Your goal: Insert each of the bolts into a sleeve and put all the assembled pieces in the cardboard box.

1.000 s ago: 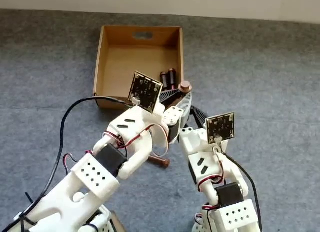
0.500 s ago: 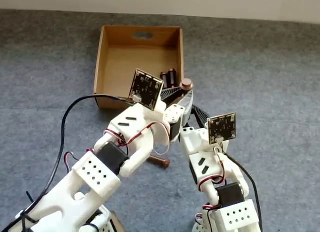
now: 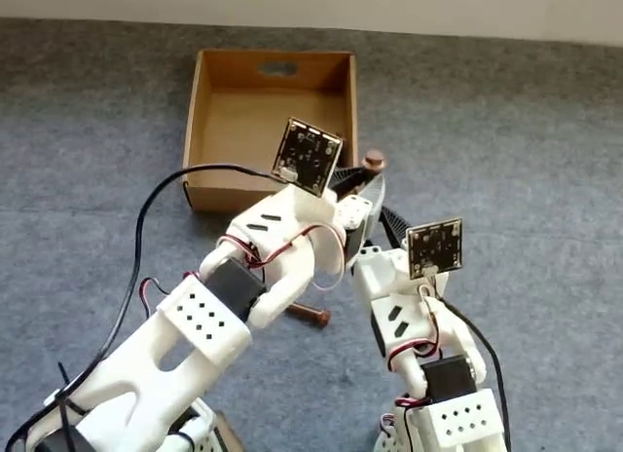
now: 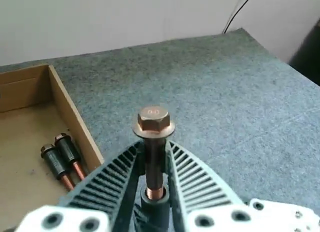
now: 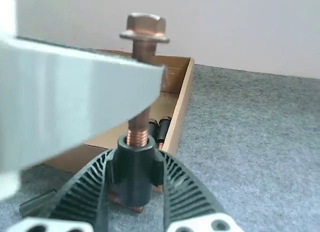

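A copper bolt [image 4: 155, 125] with a hex head stands upright in my left gripper [image 4: 155, 148], which is shut on its shank. The bolt's lower end sits in a black sleeve [image 5: 134, 168] that my right gripper [image 5: 134, 157] is shut on. In the high view the bolt head [image 3: 373, 162] shows just right of the cardboard box [image 3: 195, 121], with both grippers meeting under it. Two assembled pieces [image 4: 62, 160] lie in the box by its right wall. A loose bolt [image 3: 310, 314] lies on the carpet between the arms.
Grey carpet covers the table, with bare room to the right of the arms. The box's right wall [image 5: 180, 97] stands close beside the held parts. A dark sleeve-like piece [image 5: 37, 204] lies on the carpet near the box.
My left arm has swung right, carrying the bolt head a little right and farther away. Its wrist now hides the assembled pieces in the box from above. The right arm has hardly moved.
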You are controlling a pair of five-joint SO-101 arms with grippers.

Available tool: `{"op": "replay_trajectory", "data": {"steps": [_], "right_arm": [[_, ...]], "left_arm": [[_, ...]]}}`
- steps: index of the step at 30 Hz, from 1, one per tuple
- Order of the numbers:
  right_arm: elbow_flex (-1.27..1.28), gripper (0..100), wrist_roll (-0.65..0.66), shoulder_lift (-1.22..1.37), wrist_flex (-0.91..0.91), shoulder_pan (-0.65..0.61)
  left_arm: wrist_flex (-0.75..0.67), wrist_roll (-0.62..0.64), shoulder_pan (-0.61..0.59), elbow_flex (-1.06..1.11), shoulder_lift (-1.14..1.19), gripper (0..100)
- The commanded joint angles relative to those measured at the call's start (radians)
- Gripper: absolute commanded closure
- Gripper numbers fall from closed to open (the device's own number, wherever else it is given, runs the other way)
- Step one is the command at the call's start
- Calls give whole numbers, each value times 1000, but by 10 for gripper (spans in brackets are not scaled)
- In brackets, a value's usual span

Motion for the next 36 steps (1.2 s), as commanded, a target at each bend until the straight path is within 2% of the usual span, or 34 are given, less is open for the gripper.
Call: {"op": "replay_trajectory", "data": {"steps": [1,10,19,23,26,29,36], "right_arm": [[-24,993,-5,-13,-24,51],[-24,993,-8,-13,-24,51],[-21,993,-8,-13,-24,51],[-16,993,-5,-13,-24,51],[-16,993,-5,-13,-24,54],[-16,993,-5,-13,-24,54],[-16,993,-3,-13,-24,54]], "left_arm": [[94,-2,-5,-64,-1,992],[100,-2,27,-59,-1,992],[101,-6,1,-19,-1,986],[104,-3,7,-13,-1,880],[160,-3,8,-13,-1,761],[210,-3,8,-15,-2,686],[310,-3,4,-8,-159,674]]}}
